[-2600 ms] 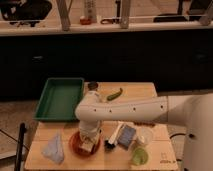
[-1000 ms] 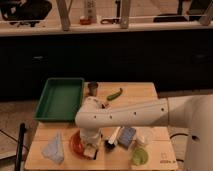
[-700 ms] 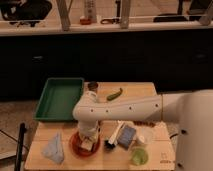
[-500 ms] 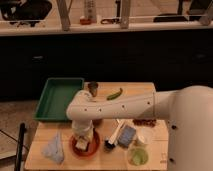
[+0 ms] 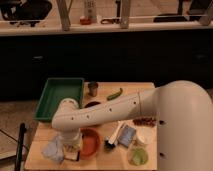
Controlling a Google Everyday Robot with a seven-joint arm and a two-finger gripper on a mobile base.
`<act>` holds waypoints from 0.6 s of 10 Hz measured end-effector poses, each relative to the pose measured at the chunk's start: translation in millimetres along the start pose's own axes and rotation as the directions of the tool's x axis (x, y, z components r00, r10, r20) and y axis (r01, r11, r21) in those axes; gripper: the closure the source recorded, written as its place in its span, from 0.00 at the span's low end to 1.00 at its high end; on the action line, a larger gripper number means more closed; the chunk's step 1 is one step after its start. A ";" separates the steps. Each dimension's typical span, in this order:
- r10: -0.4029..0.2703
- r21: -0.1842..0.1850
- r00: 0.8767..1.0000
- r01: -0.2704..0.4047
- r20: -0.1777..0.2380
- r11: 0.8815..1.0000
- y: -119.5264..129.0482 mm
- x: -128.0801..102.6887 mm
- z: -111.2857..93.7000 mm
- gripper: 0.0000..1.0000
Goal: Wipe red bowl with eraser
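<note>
One end effector (image 5: 73, 145) low at the left rim of the red bowl (image 5: 93, 142) on the desk (image 5: 42, 136), grip state not discernible.

A pale tool (image 5: 73, 145) sits at the red bowl (image 5: 92, 143) (orange-tinged), near a green tray (image 5: 57, 97) and blue-grey pad (image 5: 127, 136).

One view only. Camera sits high on the near side, facing forward and down over the worktop (image 5: 137, 88) toward the dark counter (image 5: 125, 55) behind. Mid-range, nearly the whole worktop fits. Arm (image 5: 120, 107) crosses from the right, with the gripper (image 5: 73, 146) near the near-left corner.
</note>
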State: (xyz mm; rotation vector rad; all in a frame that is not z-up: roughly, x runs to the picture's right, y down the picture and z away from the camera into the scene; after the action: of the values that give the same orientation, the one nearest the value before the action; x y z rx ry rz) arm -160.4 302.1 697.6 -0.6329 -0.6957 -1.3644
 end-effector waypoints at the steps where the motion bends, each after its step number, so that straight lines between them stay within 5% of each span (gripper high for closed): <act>1: 0.003 -0.006 1.000 -0.003 0.003 1.000 10.4 -5.8 0.7 1.00; 6: 0.102 -0.026 0.995 -0.102 -0.022 0.994 85.4 0.1 -9.5 1.00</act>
State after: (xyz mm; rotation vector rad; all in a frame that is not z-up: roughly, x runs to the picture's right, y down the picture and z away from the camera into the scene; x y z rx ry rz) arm -74.7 303.9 691.0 -0.6662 -0.6205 -1.2861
